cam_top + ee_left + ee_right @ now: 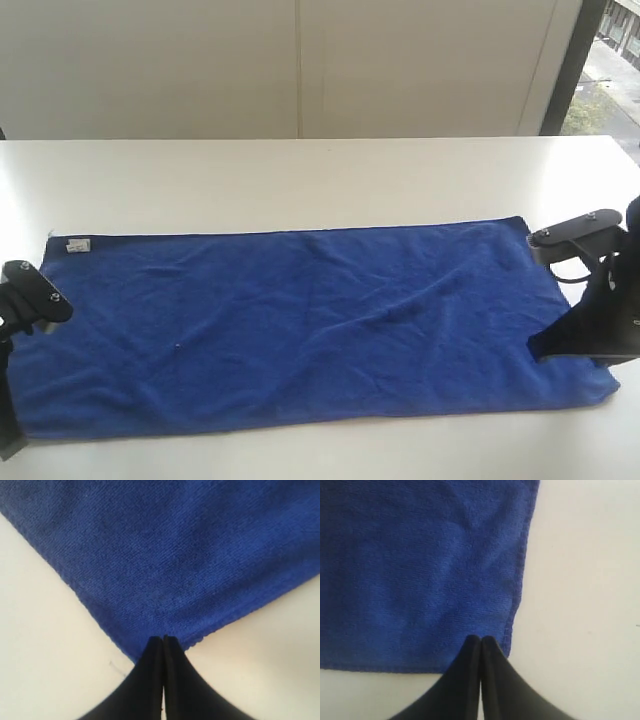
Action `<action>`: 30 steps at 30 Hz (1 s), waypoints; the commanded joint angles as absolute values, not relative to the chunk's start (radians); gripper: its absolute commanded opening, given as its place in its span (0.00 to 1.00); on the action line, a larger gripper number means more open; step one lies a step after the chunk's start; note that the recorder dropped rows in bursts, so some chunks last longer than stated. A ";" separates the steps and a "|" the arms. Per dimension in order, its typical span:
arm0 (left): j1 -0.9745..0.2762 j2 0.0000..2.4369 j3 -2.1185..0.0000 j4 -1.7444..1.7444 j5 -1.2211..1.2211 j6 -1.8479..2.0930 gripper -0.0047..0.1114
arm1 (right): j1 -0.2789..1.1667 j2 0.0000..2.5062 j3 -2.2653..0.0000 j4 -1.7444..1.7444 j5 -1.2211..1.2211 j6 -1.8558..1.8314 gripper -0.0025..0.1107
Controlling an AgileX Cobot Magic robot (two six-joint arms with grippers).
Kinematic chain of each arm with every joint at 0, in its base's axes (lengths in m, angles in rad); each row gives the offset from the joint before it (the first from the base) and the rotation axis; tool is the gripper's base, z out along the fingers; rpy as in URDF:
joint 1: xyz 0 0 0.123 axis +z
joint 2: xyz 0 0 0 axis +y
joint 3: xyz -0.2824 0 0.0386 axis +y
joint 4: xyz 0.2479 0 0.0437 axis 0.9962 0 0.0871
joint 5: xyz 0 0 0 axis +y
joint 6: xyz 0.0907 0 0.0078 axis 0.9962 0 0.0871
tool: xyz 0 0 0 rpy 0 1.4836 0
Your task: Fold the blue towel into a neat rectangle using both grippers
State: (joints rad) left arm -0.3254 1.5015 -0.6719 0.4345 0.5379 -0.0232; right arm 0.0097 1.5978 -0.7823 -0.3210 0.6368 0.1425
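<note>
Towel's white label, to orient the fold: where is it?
Exterior view, left side: the label sits on the blue towel's far corner, beyond the left gripper.

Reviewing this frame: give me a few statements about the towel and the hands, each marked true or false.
1. The blue towel lies spread open on the white table. True.
2. Both hands are wide open. False: the left hand and the right hand each have their fingers shut together.
3. A white label sits at one corner of the towel. True.
4. The right hand's tip is over the towel's middle. False: it is at a towel corner.
</note>
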 commanded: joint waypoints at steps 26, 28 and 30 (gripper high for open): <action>-0.319 1.548 -0.616 0.496 0.522 -0.102 0.04 | 0.010 1.725 -0.778 -0.358 0.691 0.170 0.02; -0.319 1.548 -0.616 0.494 0.524 -0.102 0.04 | 0.010 1.725 -0.778 -0.369 0.695 0.178 0.02; -0.319 1.548 -0.616 0.492 0.528 -0.102 0.04 | 0.010 1.725 -0.778 -0.371 0.700 0.178 0.02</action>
